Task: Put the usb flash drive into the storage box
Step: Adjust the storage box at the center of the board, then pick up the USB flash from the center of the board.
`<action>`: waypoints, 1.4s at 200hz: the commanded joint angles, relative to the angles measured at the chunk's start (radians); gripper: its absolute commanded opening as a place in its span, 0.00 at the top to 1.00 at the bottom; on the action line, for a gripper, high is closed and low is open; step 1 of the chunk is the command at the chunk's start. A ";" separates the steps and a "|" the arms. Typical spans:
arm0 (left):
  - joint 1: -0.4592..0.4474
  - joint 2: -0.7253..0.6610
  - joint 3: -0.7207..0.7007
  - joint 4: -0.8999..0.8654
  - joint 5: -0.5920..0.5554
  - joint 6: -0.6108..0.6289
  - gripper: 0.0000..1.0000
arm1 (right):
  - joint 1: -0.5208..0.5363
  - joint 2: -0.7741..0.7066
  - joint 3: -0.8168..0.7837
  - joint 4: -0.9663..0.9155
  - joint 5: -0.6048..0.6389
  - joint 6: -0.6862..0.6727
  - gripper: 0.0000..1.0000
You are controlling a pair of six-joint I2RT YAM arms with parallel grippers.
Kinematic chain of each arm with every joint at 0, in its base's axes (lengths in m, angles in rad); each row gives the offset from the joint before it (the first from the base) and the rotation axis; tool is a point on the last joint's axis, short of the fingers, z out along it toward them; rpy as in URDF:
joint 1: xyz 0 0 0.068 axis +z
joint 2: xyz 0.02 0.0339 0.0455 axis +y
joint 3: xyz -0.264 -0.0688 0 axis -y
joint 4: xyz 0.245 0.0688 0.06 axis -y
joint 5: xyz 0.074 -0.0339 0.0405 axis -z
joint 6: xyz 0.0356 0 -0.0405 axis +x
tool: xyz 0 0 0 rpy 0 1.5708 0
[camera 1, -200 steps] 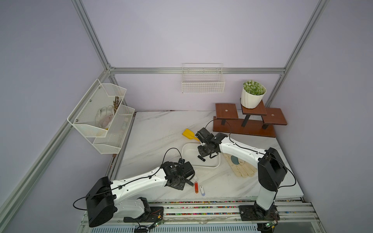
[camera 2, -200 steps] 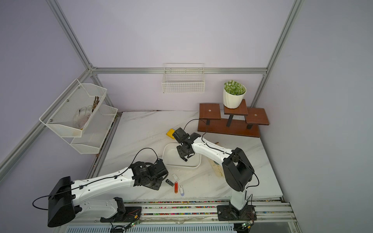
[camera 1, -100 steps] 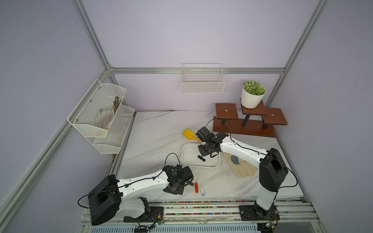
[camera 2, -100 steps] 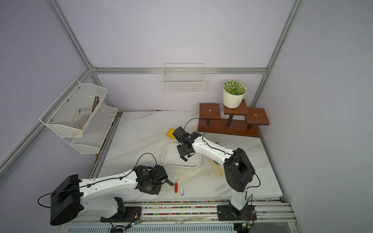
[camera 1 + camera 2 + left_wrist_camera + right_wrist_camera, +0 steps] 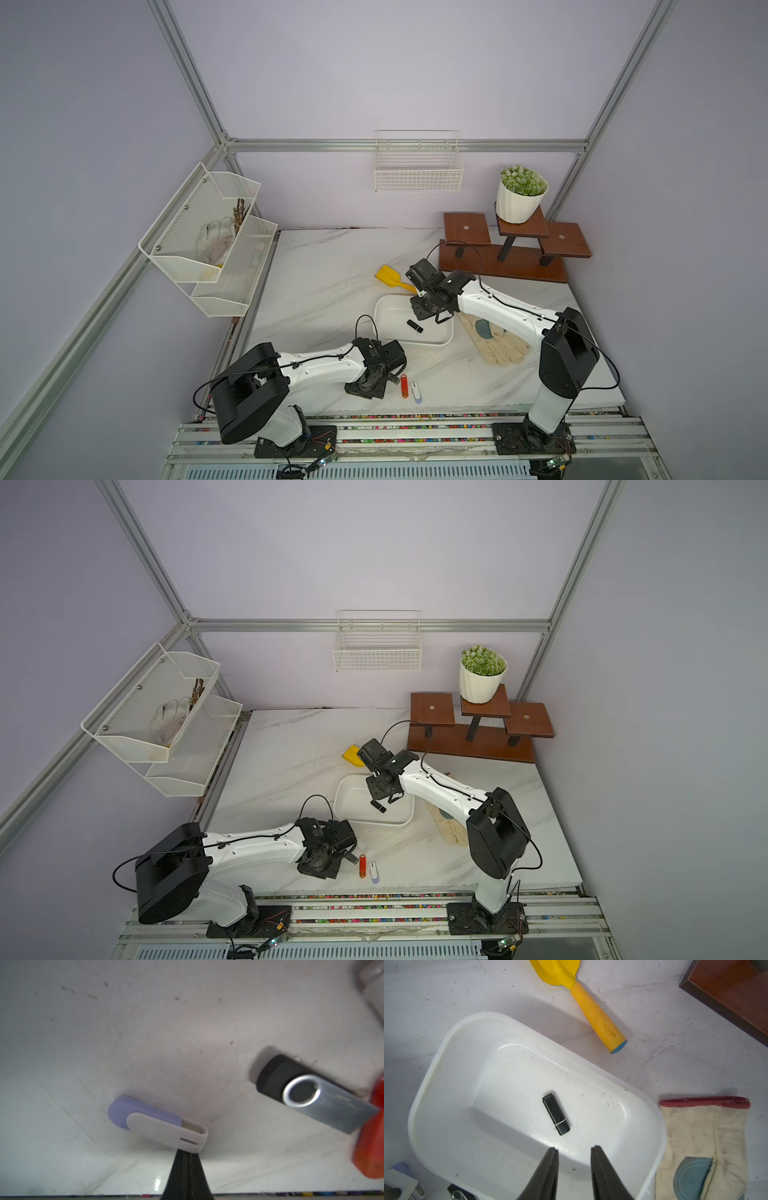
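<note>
L arm has dropped toward front edge since 1 s ago. Left end effector point(image 5: 186, 1159) jaws together, tip at lilac-white drive point(image 5: 158, 1124) on worktop point(image 5: 145, 1022). Right end effector point(image 5: 574, 1153) apart, empty, above storage box point(image 5: 436, 1059); black usb flash drive point(image 5: 556, 1114) inside.

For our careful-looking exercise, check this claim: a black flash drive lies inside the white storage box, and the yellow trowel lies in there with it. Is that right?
Not quite. The black flash drive does lie inside the white storage box, but the yellow trowel lies outside it, on the tabletop. The right wrist view shows this.
</note>
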 commanded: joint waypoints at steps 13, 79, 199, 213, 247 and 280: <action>0.043 0.096 0.063 0.070 -0.051 0.076 1.00 | -0.006 -0.038 -0.007 -0.018 0.020 -0.004 0.67; 0.075 0.054 0.147 0.066 -0.056 0.167 0.94 | -0.018 -0.053 -0.029 -0.023 0.023 0.001 0.67; 0.081 -0.260 0.036 -0.047 -0.135 0.210 0.26 | -0.025 -0.053 -0.001 -0.030 0.022 -0.007 0.67; 0.079 -0.231 0.022 -0.031 -0.159 0.198 0.26 | -0.026 -0.056 -0.001 -0.031 0.022 -0.007 0.67; 0.079 -0.238 -0.057 0.049 -0.186 0.192 0.27 | -0.026 -0.066 -0.013 -0.032 0.018 -0.007 0.67; 0.074 -0.306 -0.094 0.105 -0.197 0.223 0.29 | -0.031 -0.073 -0.019 -0.032 0.020 -0.009 0.67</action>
